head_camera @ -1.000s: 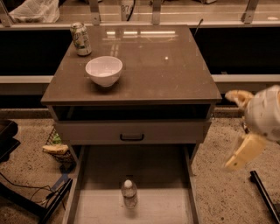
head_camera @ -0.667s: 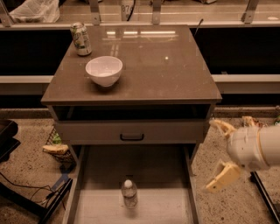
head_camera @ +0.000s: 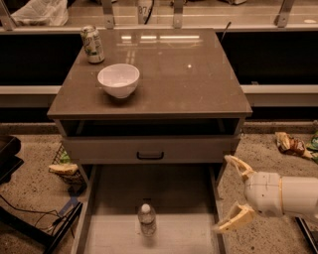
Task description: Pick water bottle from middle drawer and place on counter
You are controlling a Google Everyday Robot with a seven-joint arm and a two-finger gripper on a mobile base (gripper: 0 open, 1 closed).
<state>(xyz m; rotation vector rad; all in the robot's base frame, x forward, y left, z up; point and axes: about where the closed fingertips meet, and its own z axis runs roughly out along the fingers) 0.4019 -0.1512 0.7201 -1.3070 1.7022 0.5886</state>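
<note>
The gripper (head_camera: 222, 194) now sits lower and farther left than before, its spread fingers (head_camera: 239, 166) just beside the right wall of the middle drawer (head_camera: 164, 192).

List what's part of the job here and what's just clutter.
Job:
- bottle, upright in the open drawer
- counter
- gripper, open, at the drawer's right side

Clutter:
- can and bowl, both on the counter
- bag, back left
- wrappers, far right
</note>
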